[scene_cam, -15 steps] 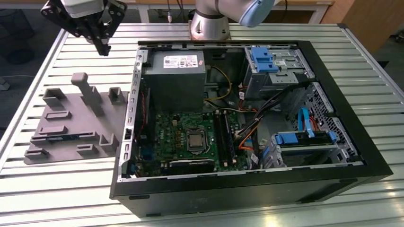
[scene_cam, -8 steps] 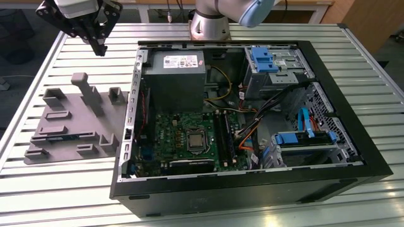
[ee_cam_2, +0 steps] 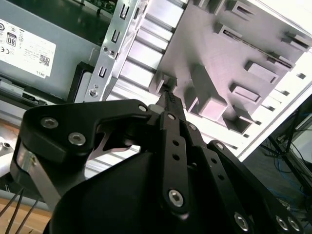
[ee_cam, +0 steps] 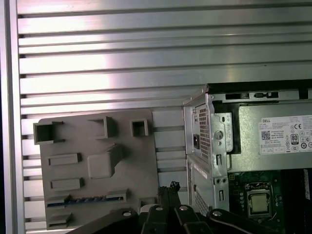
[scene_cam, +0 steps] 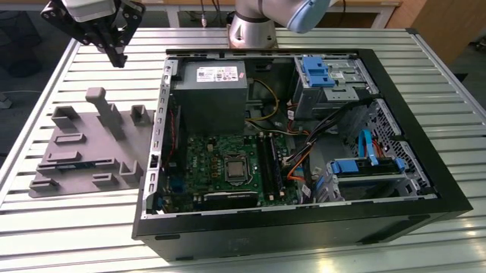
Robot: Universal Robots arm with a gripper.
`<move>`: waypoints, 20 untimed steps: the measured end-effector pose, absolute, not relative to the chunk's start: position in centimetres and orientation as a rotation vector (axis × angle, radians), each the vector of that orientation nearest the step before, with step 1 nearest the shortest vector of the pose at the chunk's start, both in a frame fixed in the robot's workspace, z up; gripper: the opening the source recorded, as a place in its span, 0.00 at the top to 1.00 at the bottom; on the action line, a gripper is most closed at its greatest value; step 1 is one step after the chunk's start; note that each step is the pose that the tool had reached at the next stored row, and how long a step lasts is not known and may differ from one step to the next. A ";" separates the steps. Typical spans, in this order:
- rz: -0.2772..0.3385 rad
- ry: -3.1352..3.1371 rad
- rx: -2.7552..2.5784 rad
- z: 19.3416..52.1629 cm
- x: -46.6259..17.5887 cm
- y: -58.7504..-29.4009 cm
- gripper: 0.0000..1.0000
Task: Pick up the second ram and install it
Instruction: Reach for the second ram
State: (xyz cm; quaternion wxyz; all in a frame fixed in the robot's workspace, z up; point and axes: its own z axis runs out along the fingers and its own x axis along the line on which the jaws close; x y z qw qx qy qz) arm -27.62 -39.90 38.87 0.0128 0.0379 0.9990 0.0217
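The second ram point(scene_cam: 76, 165) is a thin blue-green stick lying in a slot of the grey fixture plate point(scene_cam: 91, 142), on the exterior view's left beside the open computer case. The first wrist view shows the ram point(ee_cam: 87, 199) as a blue strip near the edge of the plate point(ee_cam: 97, 146). My gripper point(scene_cam: 119, 61) hangs well above the table beyond the plate's far end, apart from the ram. Its fingers meet at the tips and hold nothing, as both wrist views show point(ee_cam_2: 168, 95) point(ee_cam: 169, 187). The motherboard's black slots point(scene_cam: 270, 165) lie inside the case.
The open black case point(scene_cam: 425, 170) takes up the middle and the exterior view's right, with a grey power supply point(scene_cam: 213, 85), blue drive brackets point(scene_cam: 315, 71) and loose cables point(scene_cam: 300, 162) inside. The fixture plate carries several raised blocks and a tall post point(scene_cam: 106, 111). The table top is slatted aluminium point(scene_cam: 91, 227).
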 end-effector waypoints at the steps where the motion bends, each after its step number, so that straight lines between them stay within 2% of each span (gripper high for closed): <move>1: 0.068 3.113 0.118 38.9 -27.8 -39.9 0.89; 20: 0.068 3.113 0.118 38.4 -31.1 -40.6 0.89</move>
